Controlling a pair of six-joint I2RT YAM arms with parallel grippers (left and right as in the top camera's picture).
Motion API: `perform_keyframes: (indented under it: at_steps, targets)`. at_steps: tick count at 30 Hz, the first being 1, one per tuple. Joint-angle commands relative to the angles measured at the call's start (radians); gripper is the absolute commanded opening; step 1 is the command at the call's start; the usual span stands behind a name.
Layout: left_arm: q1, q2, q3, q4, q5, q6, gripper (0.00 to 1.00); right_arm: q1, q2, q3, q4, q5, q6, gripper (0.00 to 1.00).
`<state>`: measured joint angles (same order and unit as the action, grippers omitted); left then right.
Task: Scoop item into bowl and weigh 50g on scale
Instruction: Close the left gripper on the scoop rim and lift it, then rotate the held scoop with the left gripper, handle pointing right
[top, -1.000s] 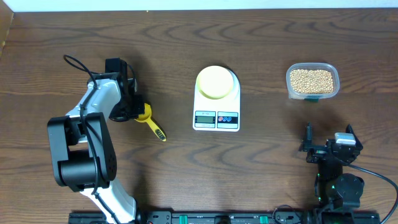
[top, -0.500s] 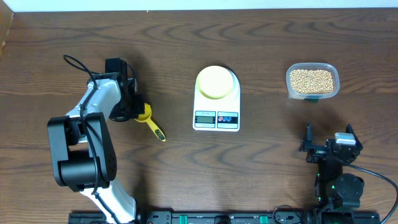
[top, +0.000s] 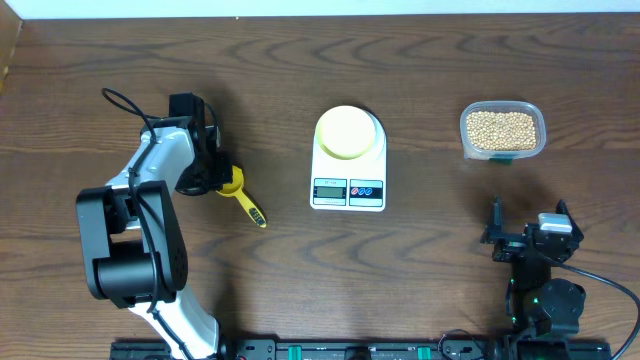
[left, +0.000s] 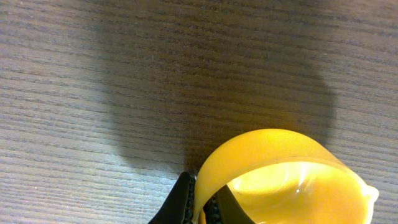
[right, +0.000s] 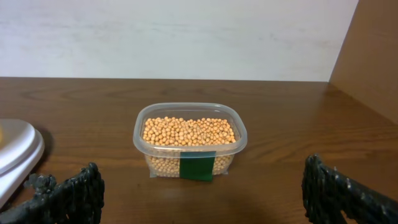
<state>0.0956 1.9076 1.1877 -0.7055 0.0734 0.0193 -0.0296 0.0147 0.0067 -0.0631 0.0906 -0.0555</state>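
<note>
We have the left gripper (top: 213, 172) on the left side of the table (top: 80, 60), jaws pinched narrow on the rim of the yellow scoop (top: 234, 183). In the left wrist view the dark fingertips (left: 181, 200) clamp the scoop's thin wall, one inside, one outside, and the cup shows bare yellow inside, low over the wood. The scoop handle points toward the near right; we cannot tell whether it touches the table. The scale (top: 348, 172) sits mid-table, well apart from the scoop, with its display and buttons on the near side. The bowl (top: 347, 132) sits on its platform, its inside a plain pale yellow-green. The beans (top: 502, 128) fill the clear tub (top: 467, 143) at the far right, well apart from the scale, and there is a green label (right: 197, 168) on the tub's near wall. The right gripper (top: 527, 228) is near the front right, jaws spread wide, gripping nothing, facing the tub, with the scale's edge at the left of its view
</note>
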Motion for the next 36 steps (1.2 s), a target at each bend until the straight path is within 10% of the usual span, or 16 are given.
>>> perform_keyframes:
  at_steps: [1,36]
  targets:
    - [0.0,-0.027,-0.006,-0.003,-0.002,-0.016,0.08,0.004,-0.008,-0.001,-0.004,0.011,-0.002,0.99]
    - [0.0,-0.434,-0.005,-0.079,0.055,-0.108,0.08,0.004,-0.008,-0.001,-0.004,0.011,-0.002,0.99]
